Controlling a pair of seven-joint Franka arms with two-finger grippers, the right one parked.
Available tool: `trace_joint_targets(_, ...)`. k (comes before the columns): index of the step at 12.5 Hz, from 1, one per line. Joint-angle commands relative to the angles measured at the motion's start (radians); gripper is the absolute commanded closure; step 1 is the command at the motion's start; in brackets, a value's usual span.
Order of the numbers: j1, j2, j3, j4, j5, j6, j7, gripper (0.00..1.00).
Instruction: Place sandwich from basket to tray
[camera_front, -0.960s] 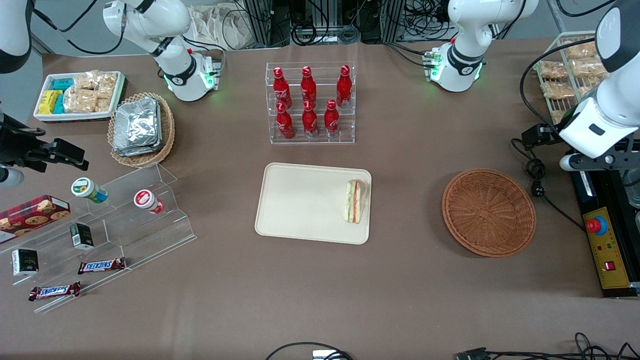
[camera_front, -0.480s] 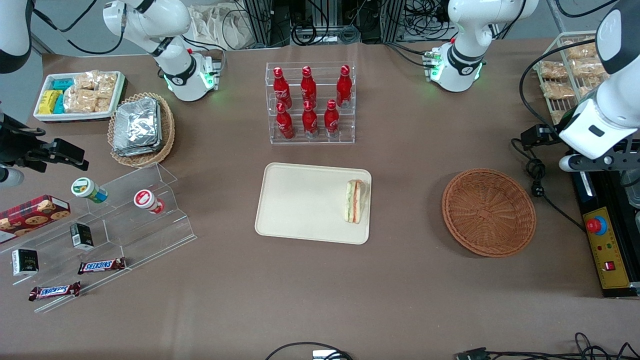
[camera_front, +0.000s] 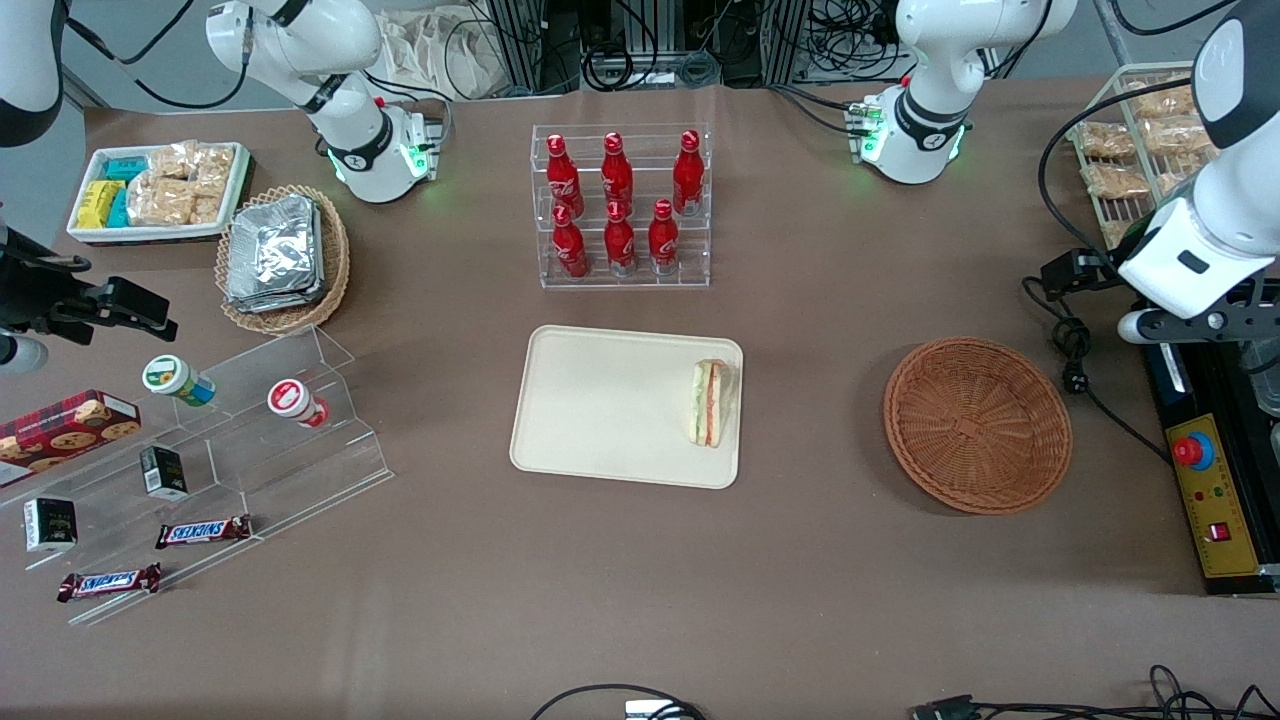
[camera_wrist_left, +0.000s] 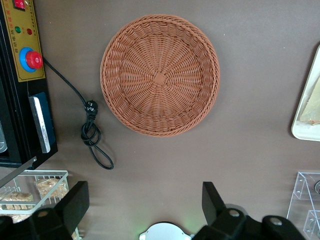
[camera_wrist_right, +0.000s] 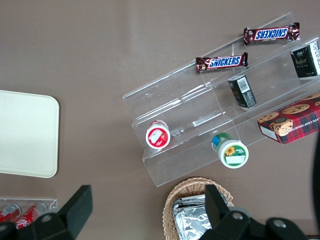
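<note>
The sandwich (camera_front: 708, 402) lies on the cream tray (camera_front: 600, 400), close to the tray's edge toward the working arm's end. The reddish-brown wicker basket (camera_front: 978, 425) has nothing in it; in the left wrist view the basket (camera_wrist_left: 160, 75) shows whole and bare, with a corner of the tray (camera_wrist_left: 306, 115) at the frame edge. My left gripper (camera_wrist_left: 145, 195) hangs high over the table beside the basket, toward the working arm's end of the table (camera_front: 1210, 318). It is open, its two black fingers (camera_wrist_left: 77, 197) wide apart with nothing between them.
A black control box with a red button (camera_front: 1190, 452) and a coiled black cable (camera_front: 1072, 350) lie beside the basket. A wire rack of snack packets (camera_front: 1130, 150) stands farther from the camera. A clear rack of red bottles (camera_front: 620, 205) stands beside the tray.
The working arm has stayed still; sandwich, tray and basket have not moved.
</note>
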Motion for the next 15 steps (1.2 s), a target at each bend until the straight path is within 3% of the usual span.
trace_joint_targets(1, -0.004, -0.017, 0.009, -0.016, -0.011, 0.01, 0.01, 0.0)
trace_joint_targets(15, 0.008, -0.016, 0.01, -0.016, -0.03, 0.01, 0.016, 0.0)
